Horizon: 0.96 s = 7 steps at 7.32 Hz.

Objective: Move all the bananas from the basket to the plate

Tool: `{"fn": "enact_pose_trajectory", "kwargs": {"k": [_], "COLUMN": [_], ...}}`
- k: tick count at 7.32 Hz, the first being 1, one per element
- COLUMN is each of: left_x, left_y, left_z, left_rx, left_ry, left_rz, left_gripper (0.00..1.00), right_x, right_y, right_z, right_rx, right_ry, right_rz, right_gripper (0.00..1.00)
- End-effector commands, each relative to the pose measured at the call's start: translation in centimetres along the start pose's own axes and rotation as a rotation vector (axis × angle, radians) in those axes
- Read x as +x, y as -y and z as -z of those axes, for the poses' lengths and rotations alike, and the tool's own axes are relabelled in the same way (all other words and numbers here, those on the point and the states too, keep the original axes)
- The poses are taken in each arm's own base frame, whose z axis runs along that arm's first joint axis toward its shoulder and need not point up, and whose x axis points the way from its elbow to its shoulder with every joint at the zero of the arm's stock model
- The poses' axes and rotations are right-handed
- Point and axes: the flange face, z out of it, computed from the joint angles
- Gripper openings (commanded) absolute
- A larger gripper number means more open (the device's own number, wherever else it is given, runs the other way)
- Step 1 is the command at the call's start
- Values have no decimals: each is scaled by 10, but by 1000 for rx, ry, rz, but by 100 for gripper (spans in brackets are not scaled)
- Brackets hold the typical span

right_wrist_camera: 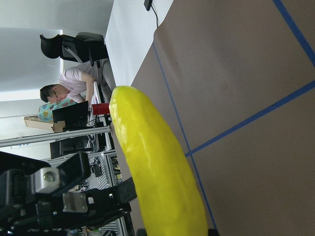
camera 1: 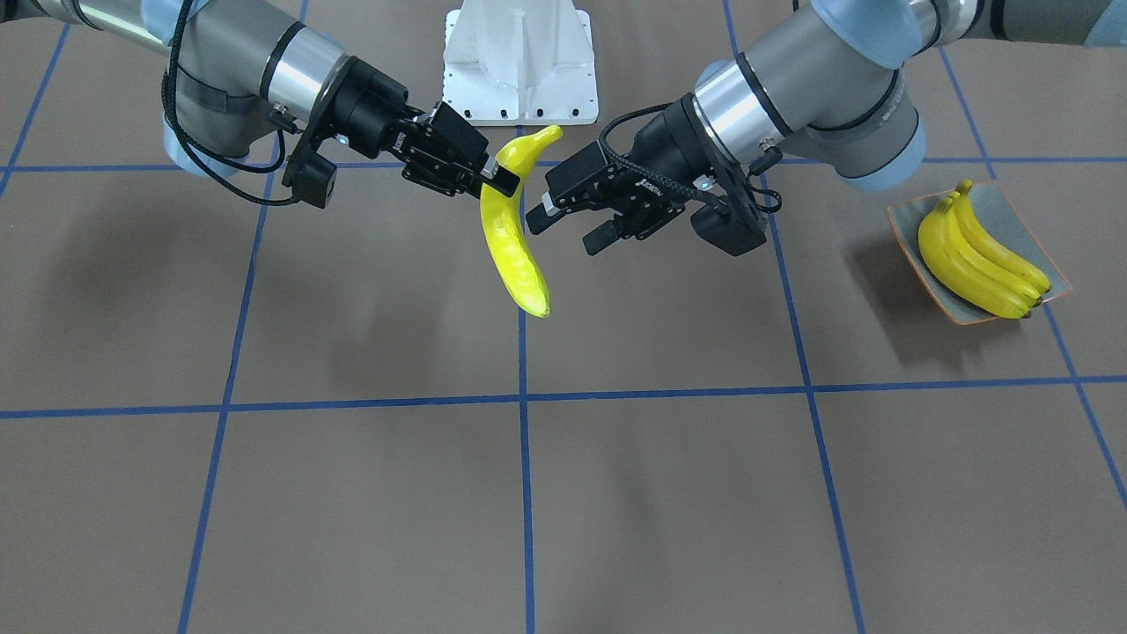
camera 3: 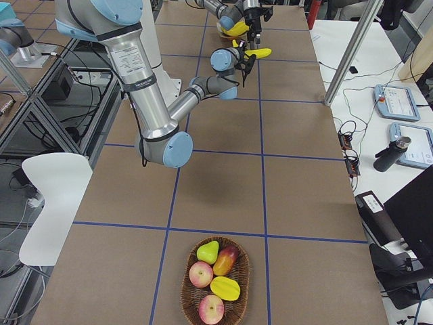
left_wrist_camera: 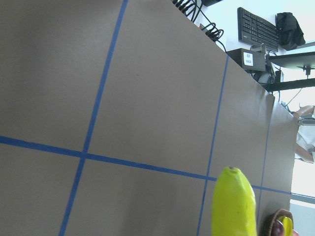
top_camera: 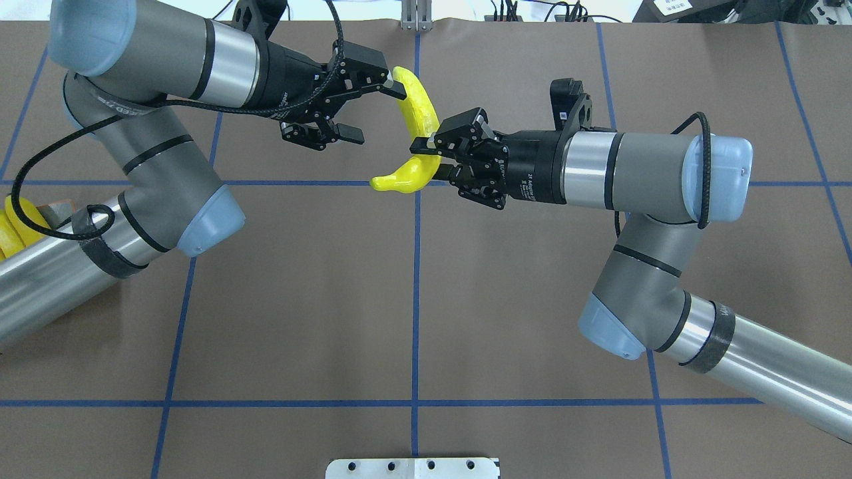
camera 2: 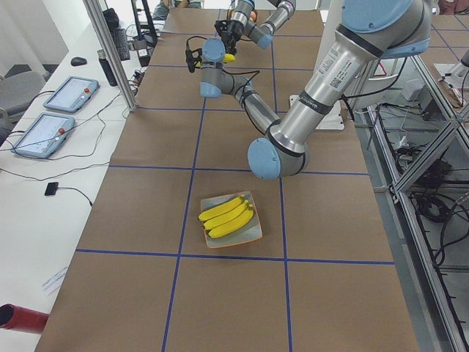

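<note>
My right pincer (camera 1: 502,180) clamps a banana (camera 1: 515,255) near its stem, mid-air over the worktop (camera 1: 352,493); my left pincer (camera 1: 570,224) gapes empty beside it. It looks light, stiff, slick: I'd grip mid-body

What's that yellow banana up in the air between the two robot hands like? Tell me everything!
The bright yellow, curved banana looks smooth and glossy, like plastic, and is whole and unpeeled. It hangs above the brown table without touching it. The right gripper has its fingers shut on it about a third along from the upper end, so the longer part curves downward. The left gripper is open close beside it; whether a finger touches it cannot be told.
</note>
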Motion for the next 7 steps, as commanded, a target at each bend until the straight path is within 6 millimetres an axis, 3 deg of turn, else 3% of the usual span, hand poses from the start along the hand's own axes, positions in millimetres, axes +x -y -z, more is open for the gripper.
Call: {"fn": "enact_pose_trajectory", "kwargs": {"k": [1,4,7], "left_x": [-6,0,7], "left_y": [-2,-17,-21], "left_z": [-4,-13,-17], "left_rx": [-23,-50,-47], "left_ry": [-52,-75,-106], "left_rz": [-6,-14,21], "left_gripper": [99,97,90], "right_x": [4,-4,7], "right_y": [3,0,2], "right_z": [2,-1,0], "right_rx": [-20,-17,-55], "right_ry": [54,84,130], "right_rz": [-56,-95,-126], "right_gripper": [0,0,0]}}
